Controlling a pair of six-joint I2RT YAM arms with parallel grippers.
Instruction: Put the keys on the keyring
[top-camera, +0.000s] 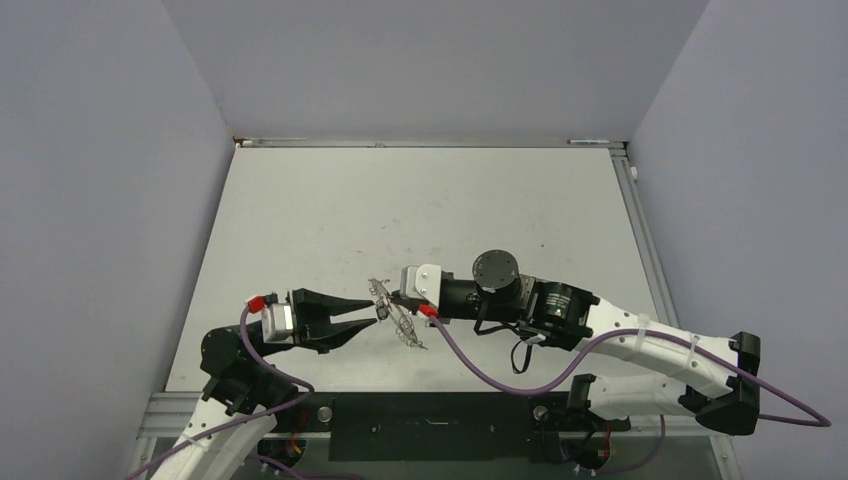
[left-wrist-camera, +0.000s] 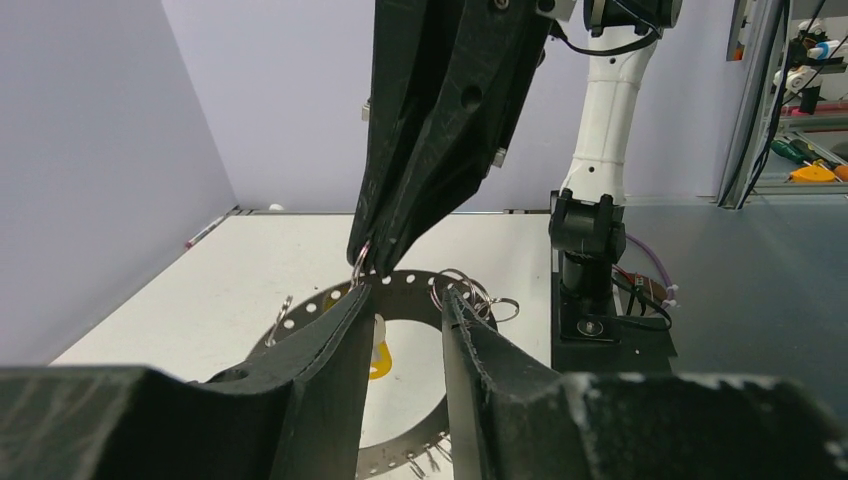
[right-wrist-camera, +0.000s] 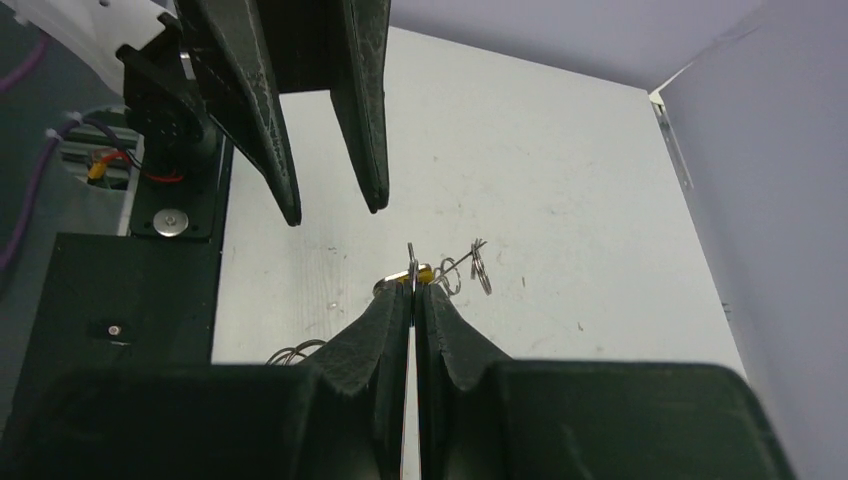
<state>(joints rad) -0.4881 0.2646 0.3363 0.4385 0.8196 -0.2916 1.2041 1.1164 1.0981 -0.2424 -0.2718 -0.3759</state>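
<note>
One white table (top-camera: 420, 200), lilac walls (top-camera: 100, 200), right hand (right-wrist-camera: 412, 295) gripping keyring (top-camera: 404, 324), left hand (top-camera: 370, 311) released.

Both arms meet around the middle of the tabletop (top-camera: 420, 205). Left tool (top-camera: 372, 312) and right tool (top-camera: 399, 298) point at each other, the wiry keyring (top-camera: 405, 328) between them.
</note>
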